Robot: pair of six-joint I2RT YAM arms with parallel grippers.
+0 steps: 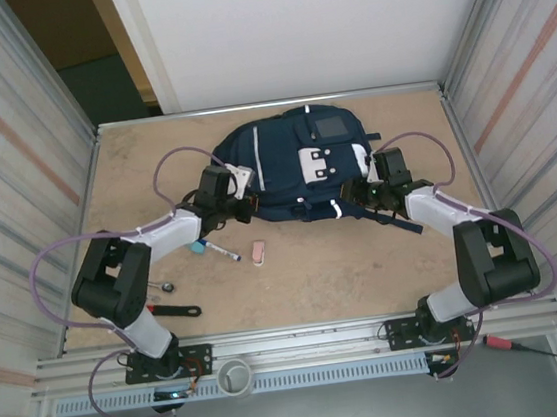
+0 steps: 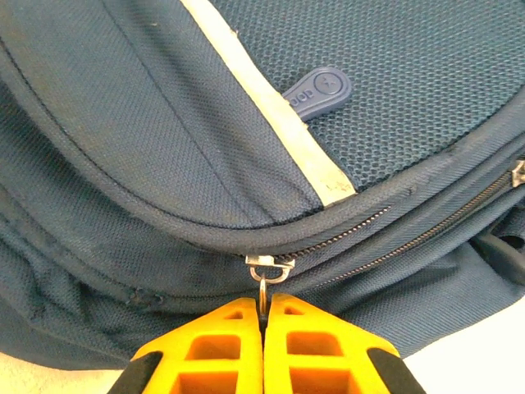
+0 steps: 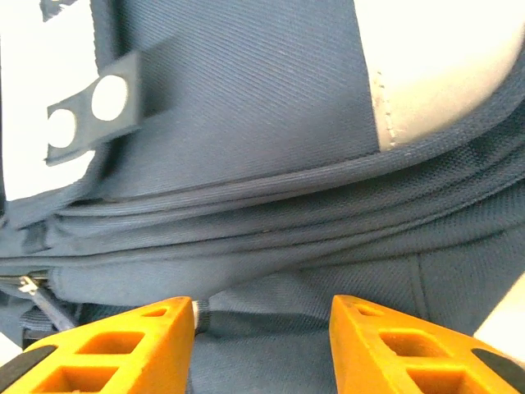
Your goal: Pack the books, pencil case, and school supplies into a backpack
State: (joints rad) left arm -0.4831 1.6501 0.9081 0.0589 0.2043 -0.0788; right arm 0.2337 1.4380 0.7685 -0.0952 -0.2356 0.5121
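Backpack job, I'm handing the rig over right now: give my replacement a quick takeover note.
Left gripper: shut on the ring pull of a zip on the backpack. The zip teeth beside the slider are closed.
Right gripper: open, with its jaws on either side of fabric on the backpack's side.
Things: the backpack lies flat at the far middle of the table. The white marker and pink eraser lie loose on the table in front of it.
Done: the zip pull is gripped.
Left: draw the zip open, then pack the marker and eraser.
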